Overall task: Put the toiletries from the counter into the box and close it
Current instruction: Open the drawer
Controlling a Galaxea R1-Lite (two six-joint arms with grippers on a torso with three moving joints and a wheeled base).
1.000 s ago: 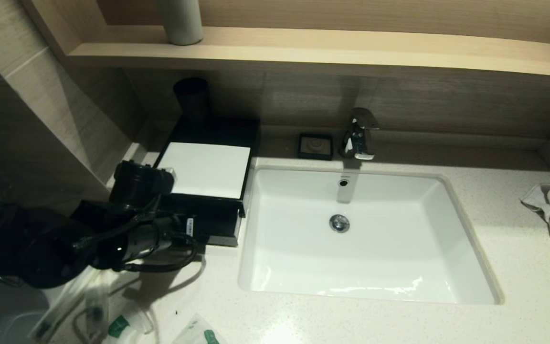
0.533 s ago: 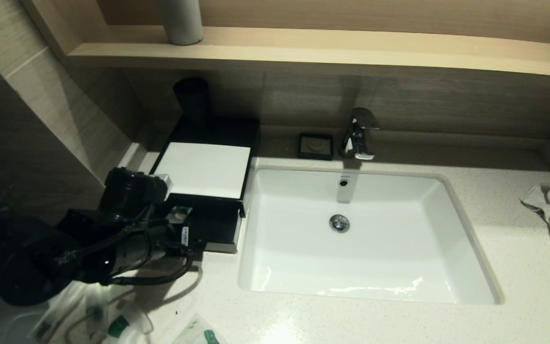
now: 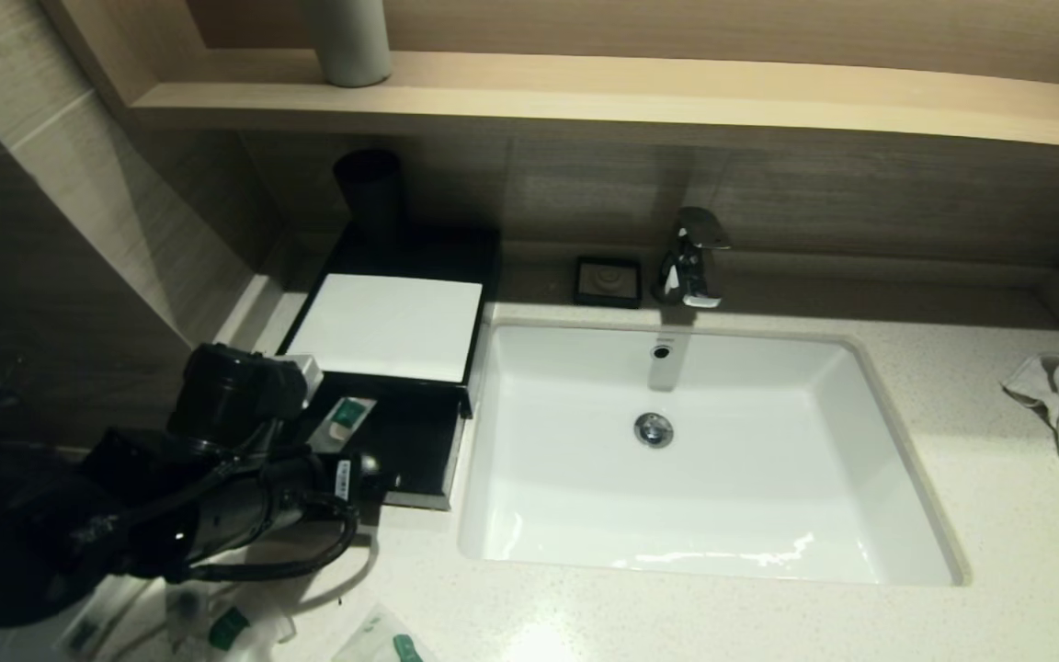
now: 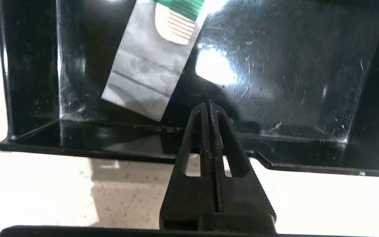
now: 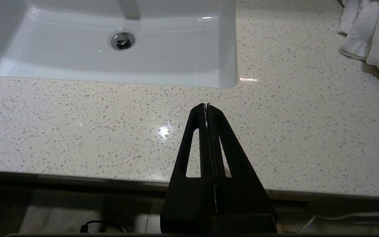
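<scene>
Currently the box [image 3: 389, 326], a low glossy black case with a flat white top panel, sits on the bench [image 3: 998, 515] at the left of the white sink basin [image 3: 704, 542], its front drawer [image 3: 419, 441] pulled open. One sachet [image 3: 343, 418] lies inside the drawer; the left wrist view shows it flat on the scratched, shiny black floor, a translucent white strip with a crimped end seam and a green label. More toiletries [image 3: 228, 627] lie loose on the pale speckled stone at the near left edge, partly hidden by the arm.

The left gripper [image 4: 209, 107] hangs just at the drawer's front lip, jaws pressed together and holding nothing. The right gripper [image 5: 206, 107] is parked over bare stone in front of the basin, jaws together too.

These sachets look very light, thin and floppy, with slick film that could slide on the polished bench. A pinch across the flat middle or along a sealed edge seems safest, since a long one would likely droop from an end hold. The drawer is rigid plastic and should push shut on its front face.
</scene>
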